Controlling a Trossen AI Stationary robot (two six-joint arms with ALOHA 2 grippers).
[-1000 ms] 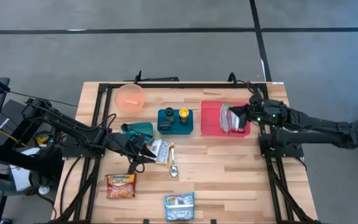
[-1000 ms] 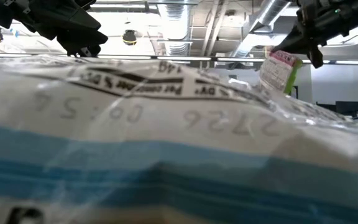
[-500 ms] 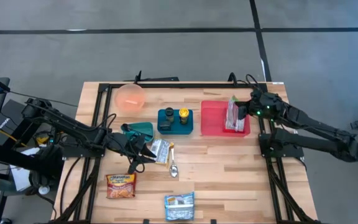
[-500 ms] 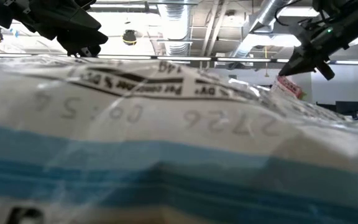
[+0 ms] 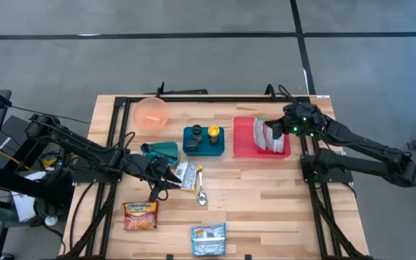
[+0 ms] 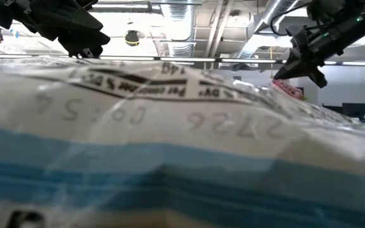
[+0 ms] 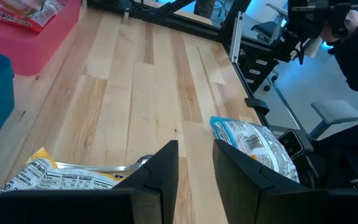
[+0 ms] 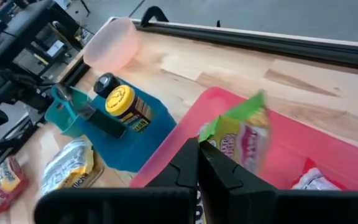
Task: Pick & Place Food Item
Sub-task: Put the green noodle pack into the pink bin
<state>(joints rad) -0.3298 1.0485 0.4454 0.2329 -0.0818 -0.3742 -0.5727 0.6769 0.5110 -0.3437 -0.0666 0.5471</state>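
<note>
While left claw [image 5: 170, 175] waits, packet [image 5: 271, 137] now tilted flatter in red tray [image 5: 245, 141].

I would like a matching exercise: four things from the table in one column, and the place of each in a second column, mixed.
Things:
1. pink bowl
2. spoon
3. yellow-lidded jar
4. blue-and-white packet

Places:
A. in the blue holder
B. near the table's front edge
C. at the back left of the table
D. beside the left gripper

Pairs: 1-C, 2-D, 3-A, 4-B

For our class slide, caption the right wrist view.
Shut right pincer holds a green packet over the red tray.
</note>
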